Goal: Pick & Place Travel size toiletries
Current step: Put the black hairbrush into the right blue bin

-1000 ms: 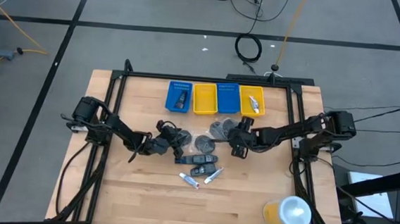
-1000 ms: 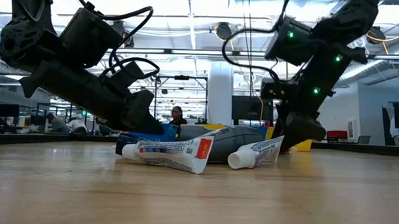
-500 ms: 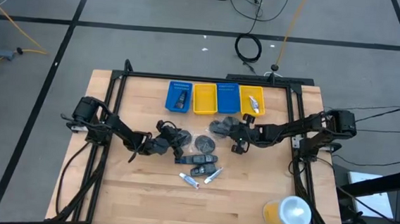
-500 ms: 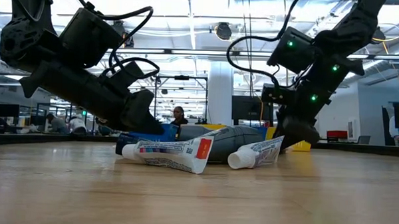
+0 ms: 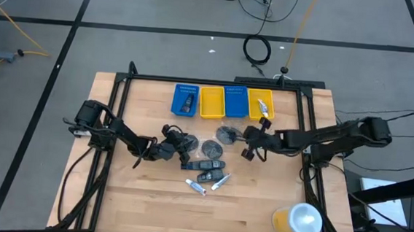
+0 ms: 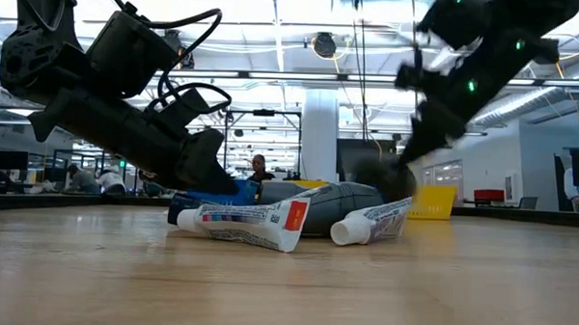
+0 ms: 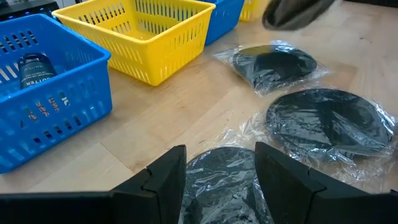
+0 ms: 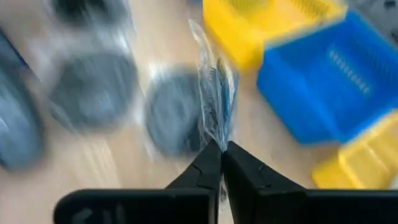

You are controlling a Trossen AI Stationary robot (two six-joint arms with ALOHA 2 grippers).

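Several dark round disc pouches in clear wrap lie mid-table: one (image 5: 211, 146), another (image 5: 227, 134). Nearer the front edge are small dark bottles (image 5: 205, 164) and two white tubes (image 5: 195, 187), (image 5: 221, 180). My right gripper (image 5: 247, 139) is raised above the table and shut on one wrapped pouch (image 6: 371, 173), which shows blurred beneath it. My left gripper (image 5: 178, 145) stays low at mid-table, with its open fingers over a wrapped dark disc (image 7: 221, 180). My right gripper pinches the clear wrapper's edge (image 8: 215, 106) between its two shut fingers, slanting down from the table's right side. The pouch stands edge-on beyond the fingertips, clear of the table. My left gripper has its fingers part open above the wrapped disc, coming in low from the table's left. The disc is not lifted.
Four bins stand in a row at the far edge: blue (image 5: 185, 100) with a dark bottle in it, yellow (image 5: 212, 102), blue (image 5: 236, 101), yellow (image 5: 261, 105). A yellow cup with a white lid (image 5: 298, 220) stands at the near right corner. Black frame rails border the table.
My right gripper has risen from the table, drawn back a little toward the right edge and rolled. A wrapped pouch has come up with it and now hangs clear of the table. The left arm and the other items have kept still.
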